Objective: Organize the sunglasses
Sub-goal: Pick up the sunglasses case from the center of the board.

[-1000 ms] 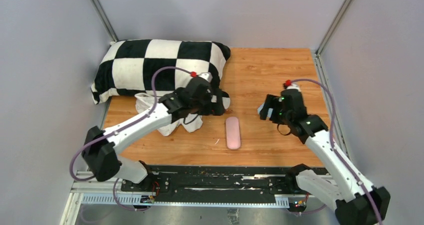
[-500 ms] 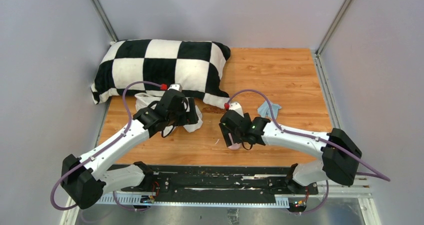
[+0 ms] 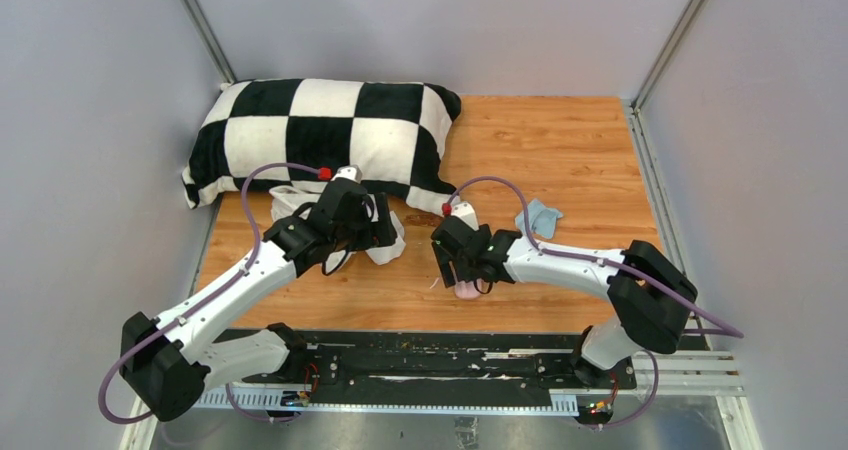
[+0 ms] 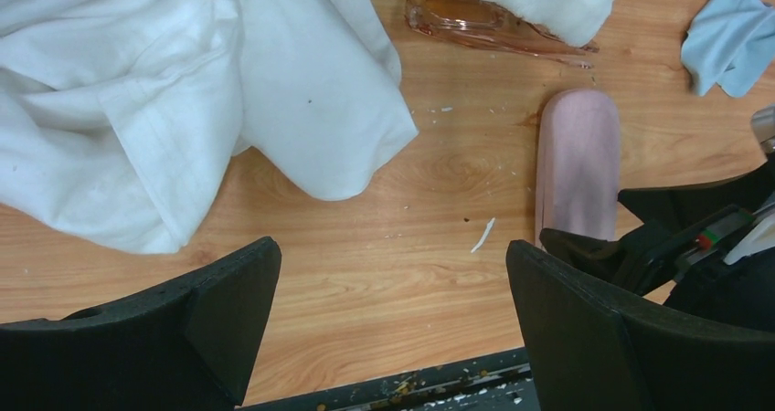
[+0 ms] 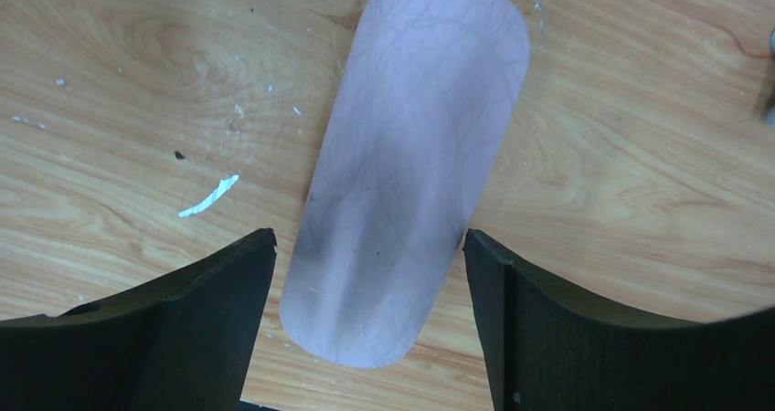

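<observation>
Pink case (image 5: 411,155): we are watching it lying shut and flat on the wooden table (image 3: 560,150), and we are placing everything else from it.
Right gripper (image 5: 366,237): it is hanging over the case's near end with its jaws spread wide, 1 finger just beside each long side. It is gripping nothing. Whether the pads are brushing the case, we cannot tell.
Left gripper (image 4: 391,247): it is hovering to the left of the case, jaws fully apart, holding nothing, with bare wood showing between its 2 fingers.
Sunglasses (image 4: 475,20): we are picking out a folded, translucent amber-pink pair just beyond the case's far end. It is lying on the wood, apart from the case, with 1 part tucked under a white fabric corner (image 4: 548,0).
White cloth (image 4: 137,91): it is lying crumpled to the left of the case, near it but not touching.
Light-blue cloth (image 4: 731,36): it is sitting beyond the case's far end and off to the right, apart from it.
Checkered pillow (image 3: 320,135): it is resting farther off, beyond the case and to its left.
</observation>
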`<state>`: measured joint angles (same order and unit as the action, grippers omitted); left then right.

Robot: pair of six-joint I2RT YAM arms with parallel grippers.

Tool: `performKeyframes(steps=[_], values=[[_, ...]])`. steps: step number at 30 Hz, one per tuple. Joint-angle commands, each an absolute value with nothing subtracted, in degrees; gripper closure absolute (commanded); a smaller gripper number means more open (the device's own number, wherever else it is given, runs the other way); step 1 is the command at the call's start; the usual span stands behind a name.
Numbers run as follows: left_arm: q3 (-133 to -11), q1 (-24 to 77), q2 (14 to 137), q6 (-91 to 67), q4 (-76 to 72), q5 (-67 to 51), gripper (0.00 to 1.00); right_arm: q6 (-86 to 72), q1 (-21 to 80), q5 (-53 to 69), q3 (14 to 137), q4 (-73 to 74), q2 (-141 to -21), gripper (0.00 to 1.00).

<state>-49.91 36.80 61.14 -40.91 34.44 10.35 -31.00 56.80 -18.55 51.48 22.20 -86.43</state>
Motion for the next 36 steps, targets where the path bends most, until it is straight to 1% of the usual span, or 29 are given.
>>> performKeyframes(steps=[1, 5, 8, 10, 12, 14, 15, 16, 17, 18, 21, 22, 24, 28, 30, 36], values=[[-51.1, 36.3, 61.7, -39.7, 34.9, 12.2, 0.0, -33.1, 54.7, -17.8, 49.8, 19.9, -86.3, 0.19], [-51.4, 36.1, 60.9, -39.1, 34.9, 14.7, 0.0, -33.7, 53.2, -16.4, 47.9, 18.6, -86.0, 0.2], [-51.5, 35.9, 60.9, -39.0, 34.5, 14.3, 0.0, -33.7, 53.1, -16.4, 47.9, 18.5, -86.4, 0.18], [-51.6, 35.8, 61.3, -39.2, 34.2, 13.8, 0.0, -33.9, 53.1, -16.4, 47.9, 18.6, -86.5, 0.2], [-51.7, 35.8, 61.8, -39.6, 34.1, 13.4, 0.0, -34.1, 53.1, -16.6, 47.7, 18.7, -86.4, 0.25], [-51.5, 35.8, 62.1, -40.0, 34.0, 13.5, 0.0, -34.1, 53.0, -16.7, 47.4, 18.7, -85.8, 0.38], [-51.5, 35.8, 62.1, -40.5, 34.0, 13.9, 0.0, -34.0, 52.8, -16.5, 47.2, 18.7, -85.5, 0.41], [-51.4, 35.8, 62.1, -40.6, 33.8, 14.1, 0.0, -34.0, 52.5, -15.8, 47.1, 18.7, -85.1, 0.41], [-51.2, 35.8, 62.0, -40.4, 33.5, 14.3, 0.0, -34.2, 51.9, -15.0, 46.7, 18.7, -84.6, 0.39], [-51.1, 35.8, 61.7, -40.0, 33.1, 14.9, 0.0, -34.5, 51.2, -13.9, 46.3, 18.6, -84.1, 0.35], [-47.9, 35.8, 58.4, -43.4, 31.8, 22.7, 0.0, -34.6, 49.2, -11.8, 44.5, 17.6, -83.3, 0.22], [-46.1, 35.8, 56.6, -44.4, 30.2, 23.9, 0.0, -34.3, 49.1, -11.9, 44.3, 17.5, -83.4, 0.19], [-43.0, 35.8, 53.1, -46.5, 27.4, 24.9, 0.0, -33.8, 49.1, -11.6, 44.4, 17.6, -84.1, 0.17], [-42.0, 35.8, 52.2, -48.9, 29.4, 25.3, 0.0, -33.8, 49.2, -11.4, 45.1, 18.3, -85.3, 0.19], [-42.1, 35.8, 53.2, -49.3, 30.0, 24.2, 0.0, -33.7, 49.2, -11.8, 45.2, 18.2, -85.3, 0.24], [-44.4, 35.9, 57.5, -49.5, 32.7, 21.9, 0.0, -33.2, 49.2, -11.1, 46.2, 19.5, -83.0, 0.57]])
